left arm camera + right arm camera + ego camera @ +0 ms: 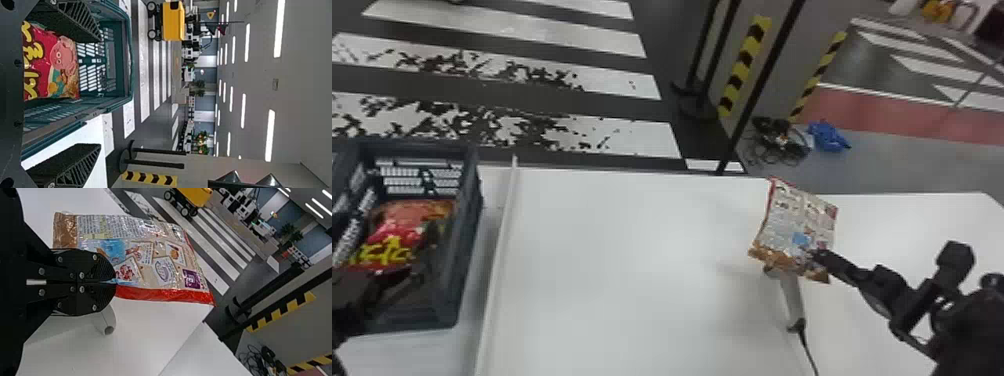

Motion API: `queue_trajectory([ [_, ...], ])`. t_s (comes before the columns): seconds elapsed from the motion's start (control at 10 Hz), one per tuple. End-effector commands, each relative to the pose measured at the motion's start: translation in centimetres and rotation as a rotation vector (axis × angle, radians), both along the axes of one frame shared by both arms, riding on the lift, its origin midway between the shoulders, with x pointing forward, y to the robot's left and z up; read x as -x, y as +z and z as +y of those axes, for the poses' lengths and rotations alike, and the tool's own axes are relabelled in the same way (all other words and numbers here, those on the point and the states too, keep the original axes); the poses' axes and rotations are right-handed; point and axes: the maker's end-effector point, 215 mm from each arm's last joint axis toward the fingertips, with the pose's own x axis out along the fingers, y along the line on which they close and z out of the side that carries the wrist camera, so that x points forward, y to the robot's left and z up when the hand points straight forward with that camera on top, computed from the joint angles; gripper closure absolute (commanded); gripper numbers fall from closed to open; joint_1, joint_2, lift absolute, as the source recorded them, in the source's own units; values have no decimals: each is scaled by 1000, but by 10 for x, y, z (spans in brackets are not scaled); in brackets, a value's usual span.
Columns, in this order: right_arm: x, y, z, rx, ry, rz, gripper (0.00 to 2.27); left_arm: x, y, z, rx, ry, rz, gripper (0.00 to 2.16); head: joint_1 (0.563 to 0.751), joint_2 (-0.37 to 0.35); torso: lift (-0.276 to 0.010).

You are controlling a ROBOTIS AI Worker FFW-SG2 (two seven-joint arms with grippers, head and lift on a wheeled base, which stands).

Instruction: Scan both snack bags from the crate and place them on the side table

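Floor behind is marked with wide white stripes (522,27) on dark ground. White tabletop (612,260) is spread across the middle, with a raised strip (502,220) run along its left side.

Dark stands (699,60) are seen past the far edge, beside a panel marked with yellow-and-black tape (747,60). Loose black cables (777,140) and a blue item (827,135) are seen on the floor there, close together.

The crate (467,235) is set at the left, beyond the strip. Red snack bag (402,235) is held inside it, yellow lettering and pink character shown in the left wrist view.

Left gripper (372,290) is seen at the near end of the crate. Its 2 fingers (70,166) are spread wide, nothing clamped — 1 by the bag on the crate side, the other past the crate wall, against the white surface in the wrist view.

Right gripper (819,256) is closed on the 2nd snack bag (797,225), raised over the tabletop at the right. That bag is tilted — printed panel with small pictures exposed, red edge at 1 end, brown at the other.

Scanner (792,295), light grey, is seen just below the bag's lower edge; contact can't be told. A thin dark cord (807,350) is run from its near end.
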Motion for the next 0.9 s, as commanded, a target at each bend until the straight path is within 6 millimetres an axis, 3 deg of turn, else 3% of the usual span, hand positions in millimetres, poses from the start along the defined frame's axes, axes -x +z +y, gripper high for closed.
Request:
queue_trajectory([
  [0.0, 1, -6, -29, 73, -63, 9, 2240, 0, -1, 0, 0, 0, 1, 39, 695, -350, -98],
  [0.3, 7, -5, -88, 131, -210, -80, 2240, 0, -1, 0, 0, 0, 1, 39, 695, -350, -98],
  [0.6, 27, -11, -141, 164, -381, -59, 2240, 1, -1, -1, -2, -3, 2, 39, 695, -350, -98],
  [0.8, 43, -28, -174, 206, -471, -4, 2240, 1, -1, 0, -4, -3, 2, 39, 695, -350, -98],
])
